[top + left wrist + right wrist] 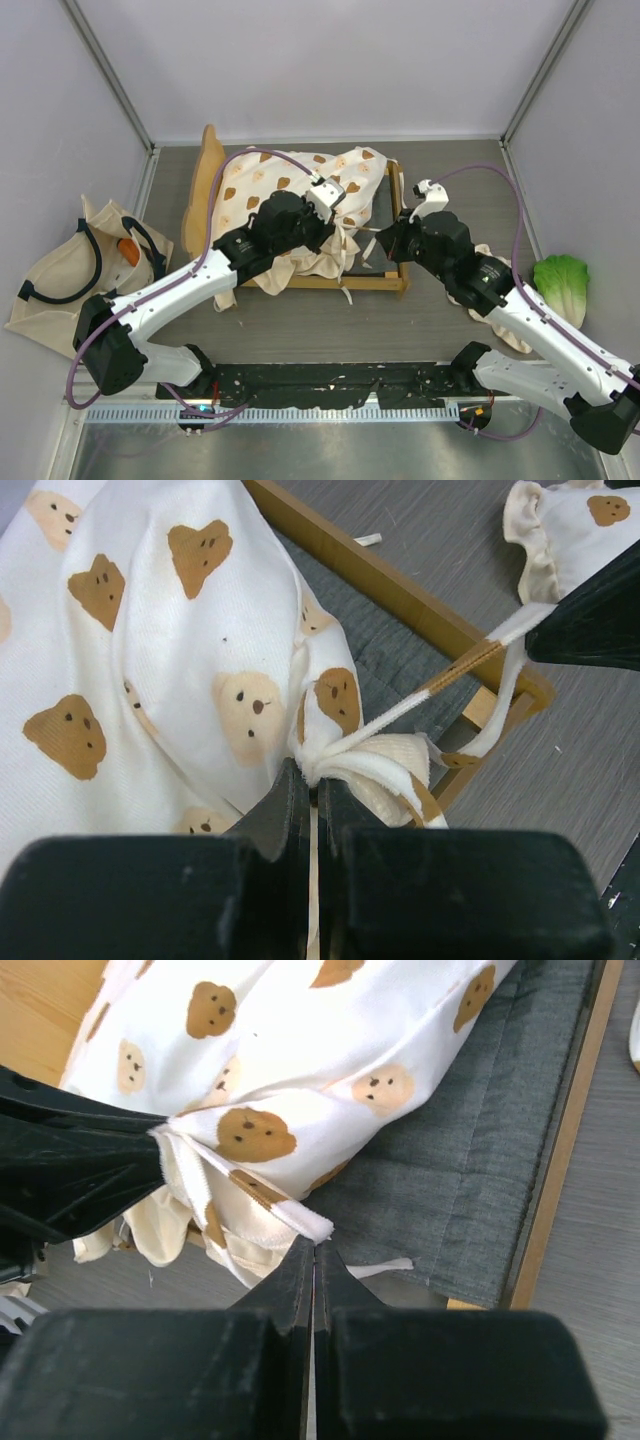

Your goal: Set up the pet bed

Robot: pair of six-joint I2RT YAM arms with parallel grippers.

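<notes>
Left tool [312, 780] and right tool [314, 1248] pinch cushion ties [270, 1200] over pet bed [205, 190].

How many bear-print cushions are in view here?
2. The large cushion lies bunched on the bed frame; a small ruffled pillow lies on the table right of the frame, partly under the right arm. Others may be hidden.

Seen from above, my left arm [180, 290] hides the near-left corner of the small light-wood bed frame [205, 170] and much of its cream bear-print cushion [260, 180] — the grey fabric base [386, 205] is a mere sliver. The cushion's tie ribbon [285, 1210] vanishes inside my pinched right gripper [315, 1250]. The orange object [128, 250] in the beige tote bag [50, 300] is too small to tell.
</notes>
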